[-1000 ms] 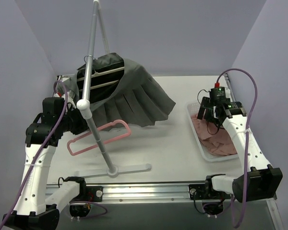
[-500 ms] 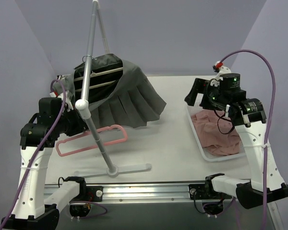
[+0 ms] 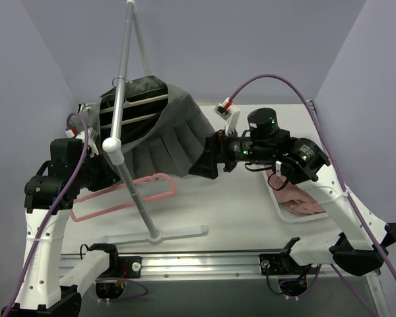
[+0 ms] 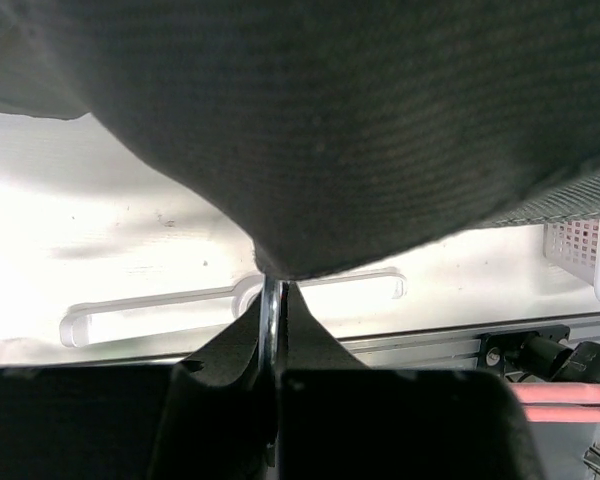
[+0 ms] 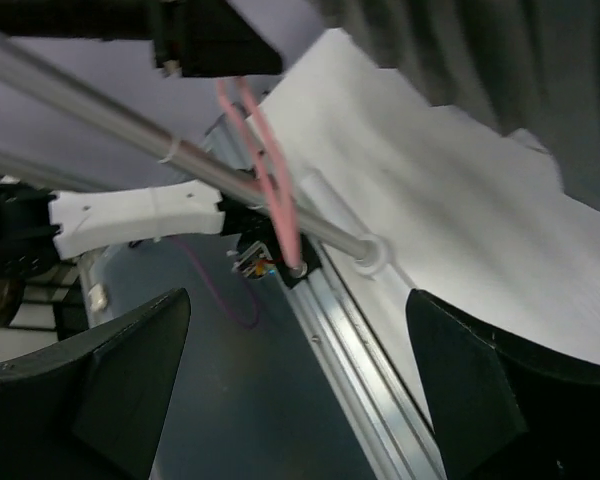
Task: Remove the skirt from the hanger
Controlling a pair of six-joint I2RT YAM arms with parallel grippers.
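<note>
The grey pleated skirt [image 3: 178, 132] with a black striped waistband hangs draped at the rack's pole, filling the top of the left wrist view [image 4: 330, 130]. A pink hanger [image 3: 135, 188] sticks out below its hem; whether the skirt is still fastened to it is hidden. My left gripper [image 3: 102, 175] sits under the skirt, shut on the hanger's thin metal hook [image 4: 269, 310]. My right gripper [image 3: 201, 166] is open just off the skirt's right hem, with nothing between its fingers. Its own view shows the skirt [image 5: 480, 50] and the hanger [image 5: 270, 180].
The rack's grey pole [image 3: 122, 86] slants across the left half, and its white foot [image 3: 162, 232] rests near the front edge. A white basket [image 3: 280, 208] with pink cloth [image 3: 300, 201] stands at the right, under the right arm.
My right arm has swung left from over the basket to the skirt's right hem, with its jaws wider apart. The left gripper and hanger have shifted slightly left.
</note>
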